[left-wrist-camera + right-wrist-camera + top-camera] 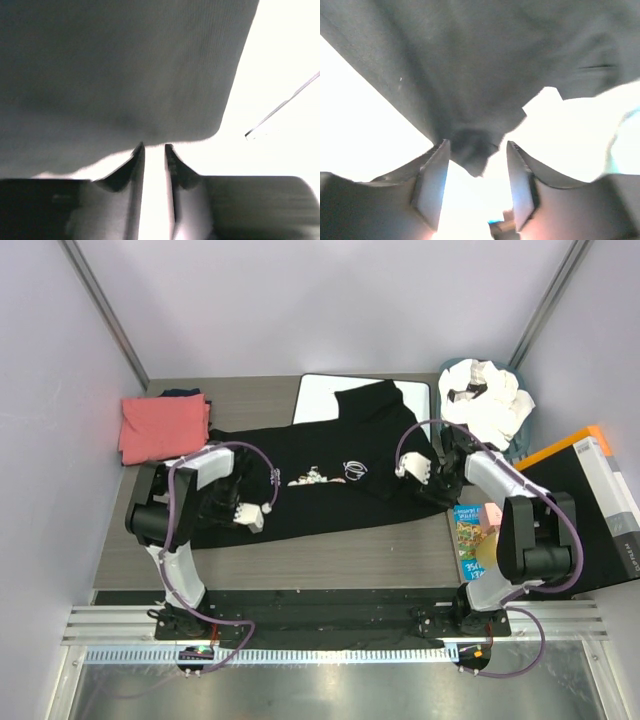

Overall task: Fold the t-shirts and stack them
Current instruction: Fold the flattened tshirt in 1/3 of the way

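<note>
Black t-shirt (320,490) with a pale print on its front, spread wide on the table (300,565) from the left tool (256,516) across to the right tool (410,470), one sleeve reaching beyond both onto the white board (318,398). Coral-pink t-shirt (162,428) folded beyond and to the left of the left tool, well apart from it; white t-shirts (490,400) heaped just beyond the right tool. Left tool's fingers (132,165) a narrow slit apart, black cloth just past the tips and nothing pinched; right tool's fingers (432,180) wider apart, a loose bunch of black cloth between the tips, unclamped.
</note>
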Tool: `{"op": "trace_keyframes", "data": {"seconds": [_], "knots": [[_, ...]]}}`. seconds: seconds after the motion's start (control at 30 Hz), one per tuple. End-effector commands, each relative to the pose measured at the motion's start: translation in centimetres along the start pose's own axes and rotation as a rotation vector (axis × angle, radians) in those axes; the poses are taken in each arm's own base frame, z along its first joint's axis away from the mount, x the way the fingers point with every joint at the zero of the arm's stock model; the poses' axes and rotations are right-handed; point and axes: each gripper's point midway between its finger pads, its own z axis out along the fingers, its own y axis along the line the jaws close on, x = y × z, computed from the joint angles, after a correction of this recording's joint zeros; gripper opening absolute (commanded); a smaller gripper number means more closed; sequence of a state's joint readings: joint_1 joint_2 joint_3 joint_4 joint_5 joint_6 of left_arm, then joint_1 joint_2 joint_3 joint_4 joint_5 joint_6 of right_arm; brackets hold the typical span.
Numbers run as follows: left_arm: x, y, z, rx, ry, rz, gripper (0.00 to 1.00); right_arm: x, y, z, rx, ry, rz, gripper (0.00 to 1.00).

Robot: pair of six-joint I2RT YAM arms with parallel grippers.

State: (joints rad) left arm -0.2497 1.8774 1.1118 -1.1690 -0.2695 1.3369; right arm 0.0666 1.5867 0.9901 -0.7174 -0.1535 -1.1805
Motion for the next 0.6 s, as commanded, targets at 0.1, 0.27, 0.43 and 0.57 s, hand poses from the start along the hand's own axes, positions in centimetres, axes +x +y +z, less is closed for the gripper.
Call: {"op": "trace_keyframes", "data": {"seconds": [0.1,0.27,0.43,0.57], "knots": [[1.4,2.4,-8.8,-0.214,-0.091,-0.096,0.31,-7.7,-4.3,-6.5,0.208,-0.157,-0.305,0.58],[1.8,5.3,-12.8,-0.350,-0.095,-0.206,0.31,-10.9,-3.1,-4.0,0.161,-0.199,-0.506,0.55],[1.9,6.4,-14.3,-0.442,-0.046,-0.224,0.30,-11.7,-0.7,-1.0,0.093,-0.249,-0.644,0.55],[1.9,7.3,-14.8,-0.487,-0.039,-0.233,0.29,-12.1,0.8,1.5,0.078,-0.248,-0.720,0.55]]}}
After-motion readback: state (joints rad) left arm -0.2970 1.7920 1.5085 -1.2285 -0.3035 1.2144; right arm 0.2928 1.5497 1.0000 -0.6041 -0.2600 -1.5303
